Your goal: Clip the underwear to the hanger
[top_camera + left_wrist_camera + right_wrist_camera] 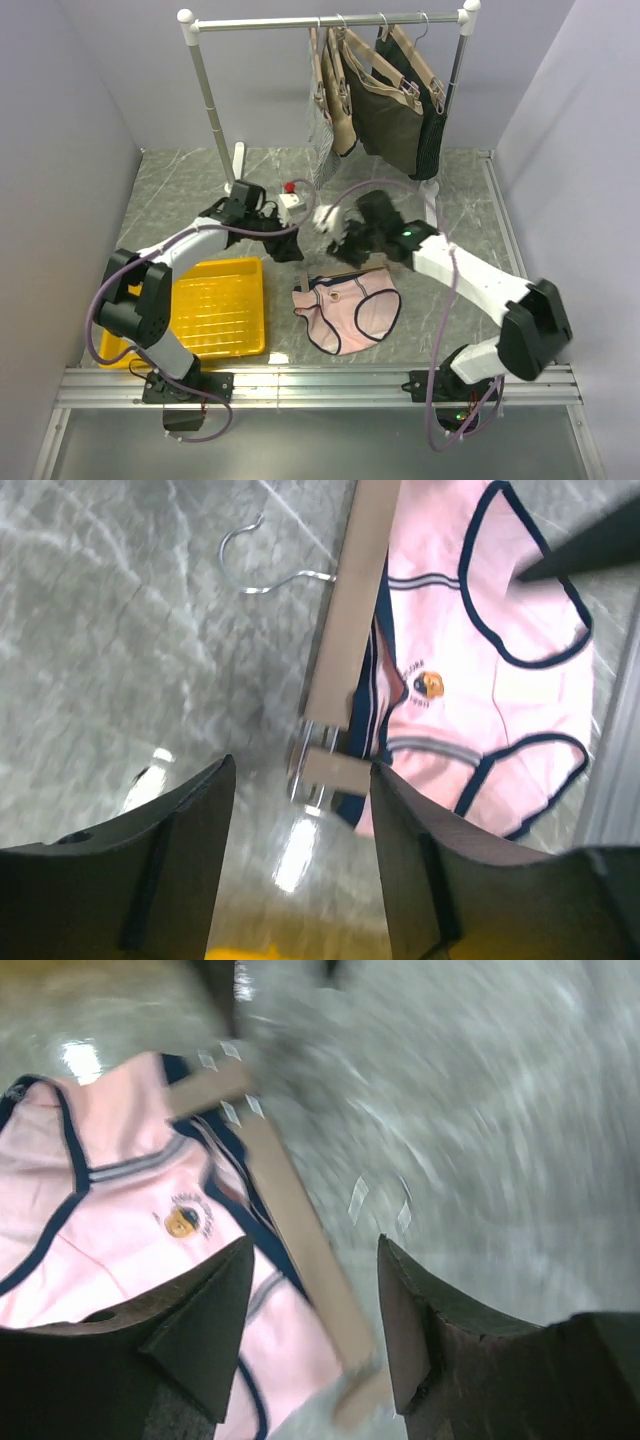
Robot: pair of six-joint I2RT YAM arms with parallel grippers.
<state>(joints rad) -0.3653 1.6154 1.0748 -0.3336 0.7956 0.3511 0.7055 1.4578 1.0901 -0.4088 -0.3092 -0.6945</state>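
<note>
The pale pink underwear (350,310) with navy edging lies flat on the grey table, in front of both arms. The tan hanger (305,290) lies along its waistband. In the left wrist view the hanger bar (355,610) runs beside the underwear (490,670), with its silver hook (250,560) on the table and an end clip (325,767) over the waistband edge. My left gripper (300,775) is open and empty above that clip. My right gripper (315,1255) is open and empty above the other end of the bar (300,1250), next to the underwear (100,1210).
A yellow tray (215,305) sits left of the underwear. A white piece with a red top is mounted on my left gripper. A clothes rack (330,20) at the back holds several hangers with dark garments (390,105). A metal rail (320,385) runs along the near edge.
</note>
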